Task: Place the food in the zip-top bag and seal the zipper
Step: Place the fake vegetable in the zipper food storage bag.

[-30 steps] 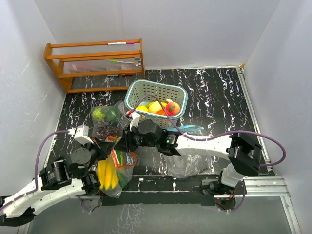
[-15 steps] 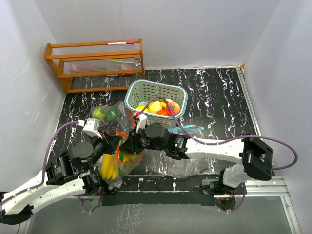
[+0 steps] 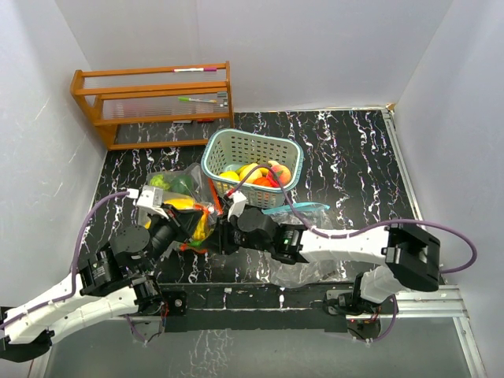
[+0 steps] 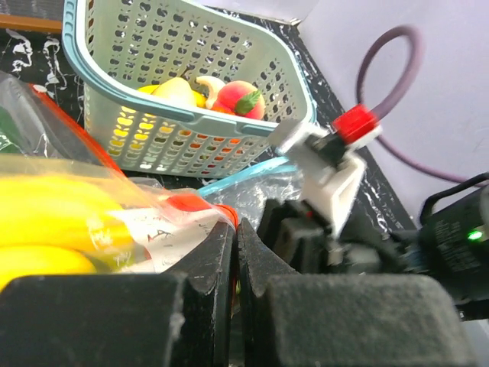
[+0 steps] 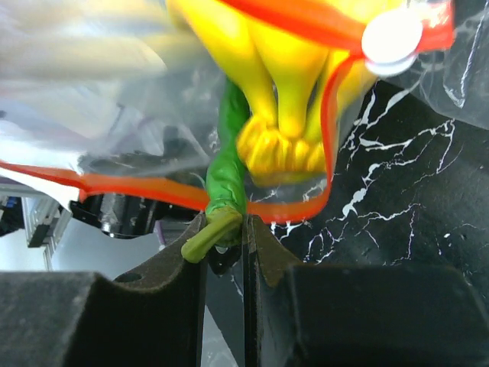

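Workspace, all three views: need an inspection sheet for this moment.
Surface: black white-veined table.
Job's things: zip-top bag held between the arms, mouth open, bananas at the mouth; more fruit in the basket.
Clutter: blue-zippered bag beside the basket.
Grippers: left pincer shut on the bag edge; right pincer shut on the green pepper stem.
Cables: purple cables; one arcs over the basket.
Surroundings: wooden rack back left; white walls.

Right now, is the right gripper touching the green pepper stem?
Touching. The right wrist view shows the right gripper pinching the green pepper stem between its fingers.
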Robot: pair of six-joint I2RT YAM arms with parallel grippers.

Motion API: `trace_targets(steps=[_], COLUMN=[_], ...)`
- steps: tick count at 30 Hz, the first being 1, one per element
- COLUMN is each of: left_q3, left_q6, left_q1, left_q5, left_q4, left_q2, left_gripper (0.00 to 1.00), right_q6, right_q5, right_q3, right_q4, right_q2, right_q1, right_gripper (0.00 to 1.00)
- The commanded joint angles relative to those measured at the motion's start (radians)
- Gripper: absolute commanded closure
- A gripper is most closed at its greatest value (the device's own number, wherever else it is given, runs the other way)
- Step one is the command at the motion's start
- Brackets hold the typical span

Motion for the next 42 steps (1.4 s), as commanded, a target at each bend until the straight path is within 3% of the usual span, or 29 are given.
trace_targets(steps=[1,8,17,22,32,42], left_q3=[0.016,0.017,-0.007,-0.012,-0.012,-0.005], left_q6=[-0.036,-0.051,-0.080,-0.083,-0.082,-0.090], left_q1=[-0.001,-0.001,-0.001,-0.001,-0.001,-0.001], left_q5=[0.031,0.034,0.030,0.040,0.059,0.062], left_q4=[0.196,0.166,0.154,0.170,0.192,0.175], left_q2=[0.003,0.003,-0.016,0.007,0.045,0.041], left_gripper=[1.00,1.00,1.00,1.00,1.00,1.00], right_q6=[-0.025,-0.035,-0.114,-0.175,-0.097,-0.149], right_q5=[-0.022,0.061,0.262,0.265,0.149,0.401], right_q3=[0.054,0.082,0.030,0.030,0.019,0.066], right_q4=[-0.005,0.087,0.114,0.142,0.189,0.263], right_q2=[0.080,0.101,-0.100,-0.158,-0.042,0.072], right_q1=[0.018,0.018,0.018,0.019,0.021,0.029], right_gripper=[0.89,0.89,0.88,0.88,0.89,0.87])
